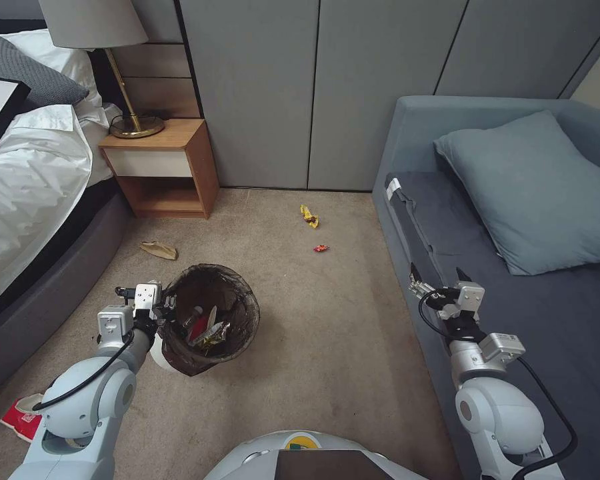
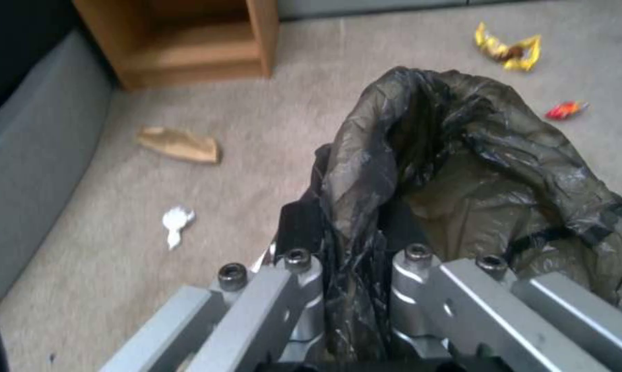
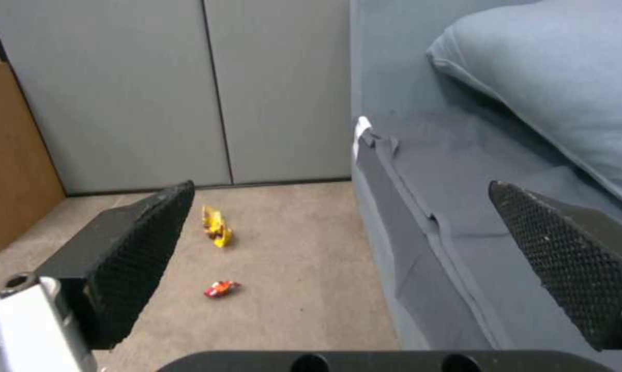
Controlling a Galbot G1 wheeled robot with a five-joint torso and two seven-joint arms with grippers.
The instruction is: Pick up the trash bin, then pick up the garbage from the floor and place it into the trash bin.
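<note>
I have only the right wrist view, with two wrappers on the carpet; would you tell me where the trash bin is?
Observer: The trash bin is low at the robot's front left, with the left gripper shut on its lined rim.
Operator: Thank you. Is anything in it?
Observer: Yes, several pieces of litter lie inside the liner.
Operator: Is more rubbish lying about beyond my two wrappers?
Observer: A tan paper piece lies in front of the nightstand, and a white tissue lies beside the bed base.
</note>
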